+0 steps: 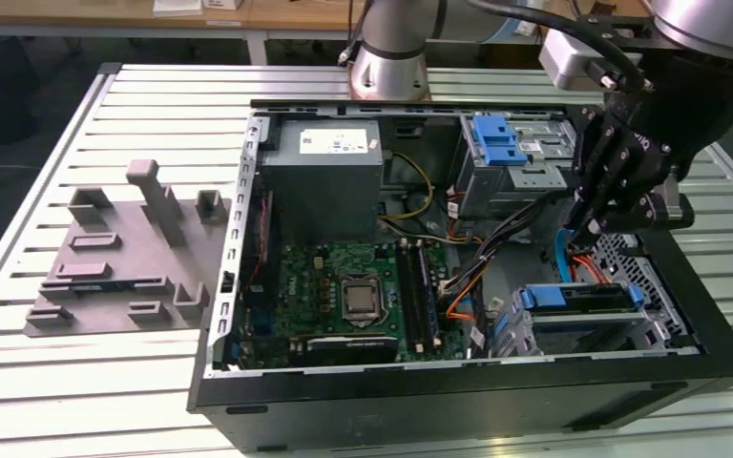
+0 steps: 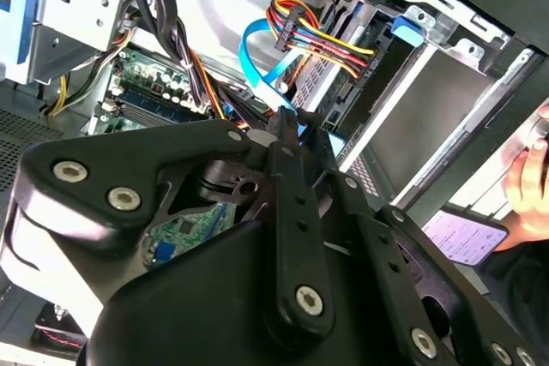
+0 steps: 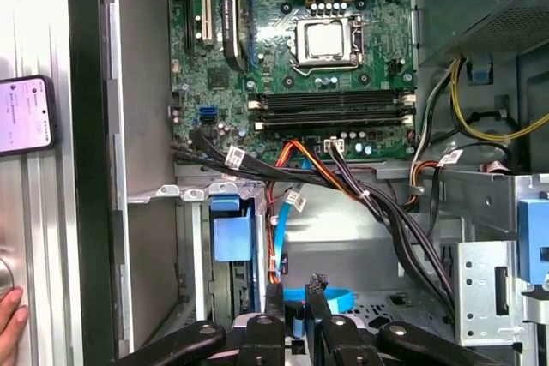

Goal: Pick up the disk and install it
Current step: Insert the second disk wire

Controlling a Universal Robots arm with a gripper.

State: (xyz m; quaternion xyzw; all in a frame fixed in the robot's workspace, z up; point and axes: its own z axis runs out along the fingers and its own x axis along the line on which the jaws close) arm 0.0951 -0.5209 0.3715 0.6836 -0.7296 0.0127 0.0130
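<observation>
1. Blue plastic frames the disk (image 1: 575, 298), which we see seated in the lower drive cage (image 1: 621, 329) at the front corner of the open computer case (image 1: 469, 391), on the exterior view's right. In the first wrist view its blue carrier end (image 3: 232, 227) shows inside that bay.
2. The gripper (image 1: 592, 225) hangs just above the cage, apart from the disk. In both wrist views its black fingers (image 3: 274, 297) are clenched, tips nearly meeting (image 2: 296, 122), and they hold no disk.
3. A flat blue cable (image 3: 333, 298) curls just beyond the fingertips. We cannot tell whether it touches them.
4. Bundled black, orange and yellow wires (image 1: 500, 239) run between the cage and the green motherboard (image 1: 341, 286).
5. A grey power supply (image 1: 328, 176) sits behind the board.
6. Outside the case, a grey fixture plate (image 1: 125, 262) lies on the slatted metal table (image 1: 35, 382), on the exterior view's left.
7. A phone (image 3: 26, 114) and a person's hand (image 3: 9, 321) rest beside the case wall.
</observation>
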